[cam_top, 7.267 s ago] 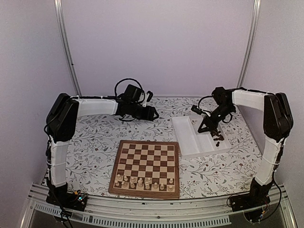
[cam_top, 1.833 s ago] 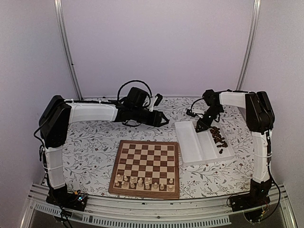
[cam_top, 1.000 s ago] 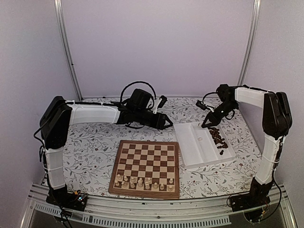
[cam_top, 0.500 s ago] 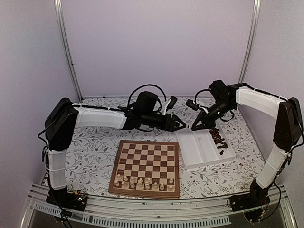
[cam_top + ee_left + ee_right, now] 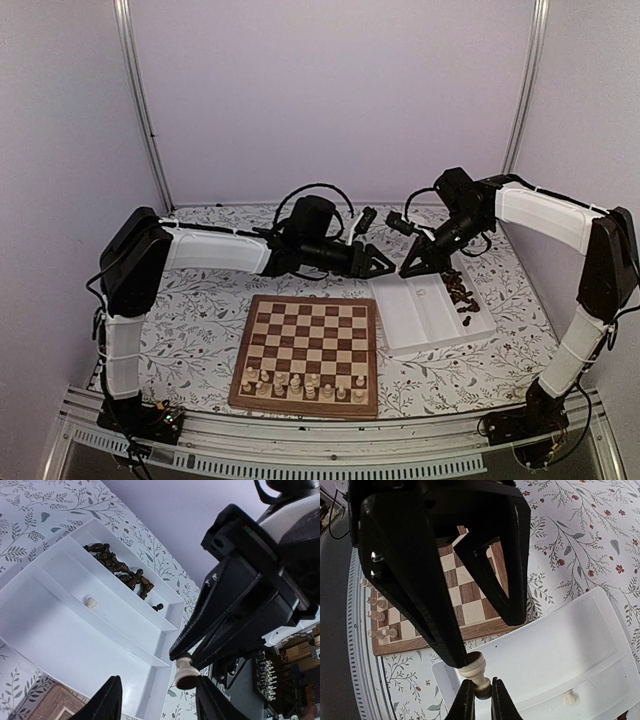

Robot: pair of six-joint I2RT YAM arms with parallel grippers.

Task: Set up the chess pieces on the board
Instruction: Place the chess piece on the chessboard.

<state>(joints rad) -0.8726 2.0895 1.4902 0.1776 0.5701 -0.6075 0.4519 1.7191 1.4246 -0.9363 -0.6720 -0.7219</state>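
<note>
Holds a pale cream wooden chess piece [image 5: 472, 669] clamped in the right fingers [image 5: 465, 702] over the white plastic tray [image 5: 560, 645]. Has the left fingers [image 5: 107, 702] apart beside it, probably for handover.

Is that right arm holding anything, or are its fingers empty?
Holding: its fingers are shut on a pale chess piece, seen in both wrist views.

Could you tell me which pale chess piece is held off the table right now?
The pale piece pinched in the right claw, beside the white tray; another lies in that tray, and the rest stand on the board.
</note>
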